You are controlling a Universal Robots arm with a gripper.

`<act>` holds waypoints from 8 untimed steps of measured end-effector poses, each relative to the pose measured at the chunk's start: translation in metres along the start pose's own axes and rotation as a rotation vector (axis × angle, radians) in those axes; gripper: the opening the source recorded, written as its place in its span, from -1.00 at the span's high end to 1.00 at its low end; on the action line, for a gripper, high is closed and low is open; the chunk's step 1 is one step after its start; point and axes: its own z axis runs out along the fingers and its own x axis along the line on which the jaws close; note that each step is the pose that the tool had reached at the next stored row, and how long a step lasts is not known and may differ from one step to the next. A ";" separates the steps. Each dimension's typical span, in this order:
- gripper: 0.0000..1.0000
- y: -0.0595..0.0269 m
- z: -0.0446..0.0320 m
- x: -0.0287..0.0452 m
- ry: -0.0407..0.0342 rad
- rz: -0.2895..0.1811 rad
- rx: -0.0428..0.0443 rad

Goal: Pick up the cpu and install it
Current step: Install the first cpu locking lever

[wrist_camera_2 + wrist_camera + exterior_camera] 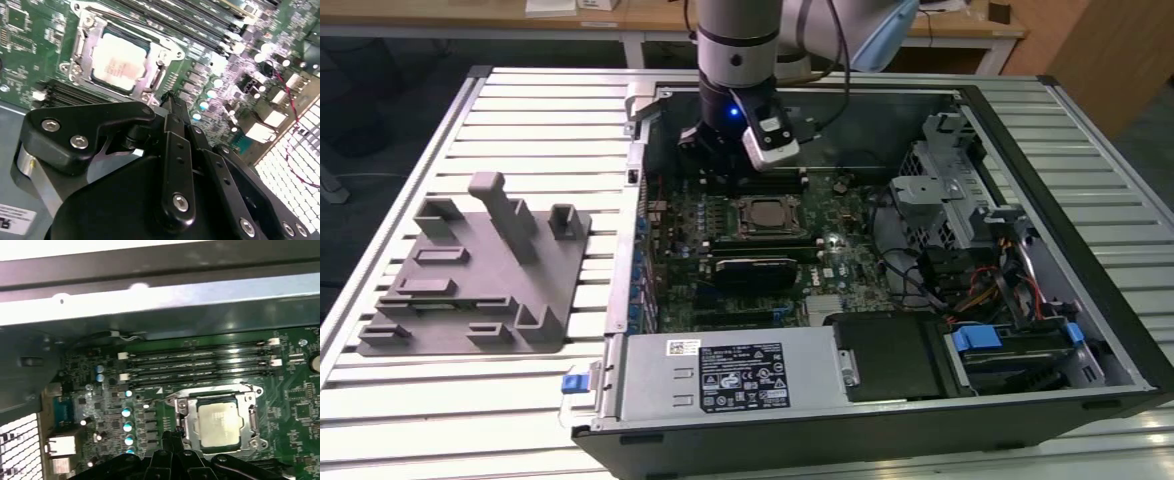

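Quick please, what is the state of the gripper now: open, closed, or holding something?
Gripper: closed, holding nothing. The cpu lies in its socket, apart from the gripper.

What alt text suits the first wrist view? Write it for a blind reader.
The cpu lies flat in its socket on the green motherboard, with the black gripper close beside the socket, not holding the chip. Rows of memory slots run between the socket and the case's metal wall.
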 end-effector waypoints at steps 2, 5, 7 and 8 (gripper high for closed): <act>0.79 -0.0005 0.0000 0.0044 -0.0002 0.000 -0.0001; 0.79 -0.0011 0.0000 0.0105 -0.0002 0.000 -0.0001; 0.79 -0.0015 0.0000 0.0141 -0.0001 0.000 -0.0012; 0.79 -0.0017 0.0000 0.0156 0.0003 0.000 -0.0041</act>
